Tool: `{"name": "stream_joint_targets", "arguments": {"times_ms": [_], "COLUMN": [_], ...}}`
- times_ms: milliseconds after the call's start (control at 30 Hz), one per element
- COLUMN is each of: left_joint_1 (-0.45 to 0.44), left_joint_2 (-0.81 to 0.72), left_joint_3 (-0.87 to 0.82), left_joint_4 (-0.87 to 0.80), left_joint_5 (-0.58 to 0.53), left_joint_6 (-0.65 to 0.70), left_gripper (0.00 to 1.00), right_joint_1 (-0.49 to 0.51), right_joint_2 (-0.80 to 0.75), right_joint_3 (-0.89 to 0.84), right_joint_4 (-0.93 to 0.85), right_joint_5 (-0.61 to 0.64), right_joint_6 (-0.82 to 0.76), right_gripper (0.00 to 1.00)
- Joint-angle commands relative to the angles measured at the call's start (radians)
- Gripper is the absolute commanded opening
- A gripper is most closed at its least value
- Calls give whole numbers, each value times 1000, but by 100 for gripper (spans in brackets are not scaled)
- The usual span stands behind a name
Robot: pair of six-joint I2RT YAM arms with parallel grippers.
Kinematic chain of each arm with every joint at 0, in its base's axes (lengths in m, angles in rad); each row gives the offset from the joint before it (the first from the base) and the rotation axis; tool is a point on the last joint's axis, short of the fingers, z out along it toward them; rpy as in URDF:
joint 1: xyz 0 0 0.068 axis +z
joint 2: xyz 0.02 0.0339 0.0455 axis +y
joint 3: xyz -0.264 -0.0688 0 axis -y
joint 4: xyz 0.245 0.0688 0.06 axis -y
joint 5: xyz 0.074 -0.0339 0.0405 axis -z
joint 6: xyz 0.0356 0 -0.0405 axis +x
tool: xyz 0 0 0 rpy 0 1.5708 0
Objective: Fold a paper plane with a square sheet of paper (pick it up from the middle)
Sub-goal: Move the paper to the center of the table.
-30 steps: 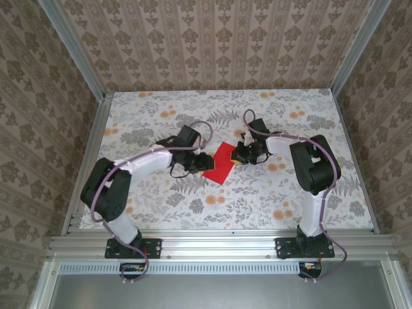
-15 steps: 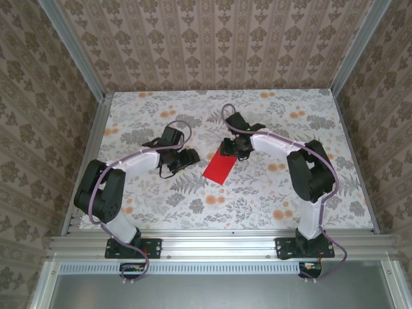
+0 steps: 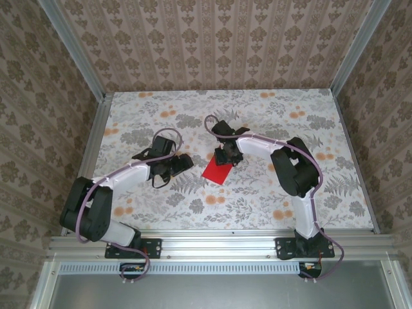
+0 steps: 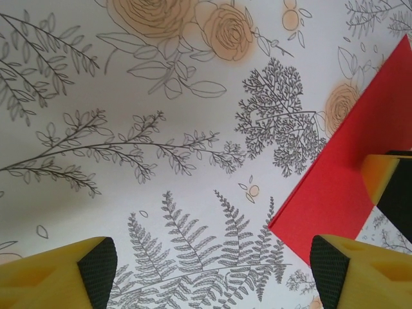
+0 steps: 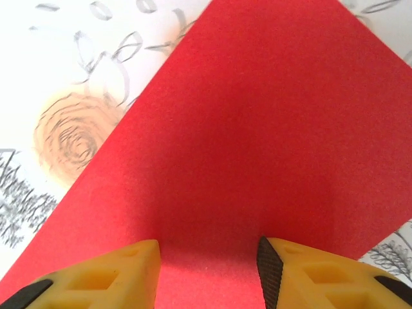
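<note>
The square sheet of paper (image 3: 217, 171) is bright red and lies flat on the flowered table, now doubled into a narrow rectangle. In the left wrist view its near corner (image 4: 335, 193) is at the right. My right gripper (image 3: 226, 154) hovers over the paper's far end, open. In the right wrist view its yellow fingers (image 5: 302, 270) stand apart just above the red surface (image 5: 244, 122), gripping nothing. My left gripper (image 3: 181, 163) is wide open, a little left of the paper, over bare tablecloth (image 4: 193, 161). The right gripper's yellow fingertip (image 4: 386, 177) rests on the paper.
The table (image 3: 161, 116) is ringed by aluminium rails (image 3: 219, 244) and patterned walls. Both arms reach toward the middle, and cables loop above their wrists.
Both grippers have opened. My left gripper drew back to the left, off the paper. My right gripper moved left over the paper's far end, and the paper still lies flat.
</note>
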State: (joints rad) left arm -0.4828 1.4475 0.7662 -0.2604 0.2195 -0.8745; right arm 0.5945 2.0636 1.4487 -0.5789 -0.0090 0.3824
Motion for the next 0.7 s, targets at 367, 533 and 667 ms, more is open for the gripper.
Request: {"name": "stream_joint_targets", "arguments": {"times_ms": [367,533,667], "left_joint_1": [-18,-61,-89], "left_joint_2": [-32,-28,-20], "left_joint_3": [-21,-23,-45], "left_joint_4": [-13,-16,16], "left_joint_5": [55,57,71], "left_joint_6": [-1,-13,-48], "left_gripper": [91,94,93], "right_joint_1": [19,19,18], "right_joint_2": [-204,-291,-277], "right_joint_3": [-159,-216,-228], "right_joint_4": [29,138,120], "right_joint_5": [-222,-100,22], "right_joint_6": [-291,79,284], "right_gripper": [51,51,51]}}
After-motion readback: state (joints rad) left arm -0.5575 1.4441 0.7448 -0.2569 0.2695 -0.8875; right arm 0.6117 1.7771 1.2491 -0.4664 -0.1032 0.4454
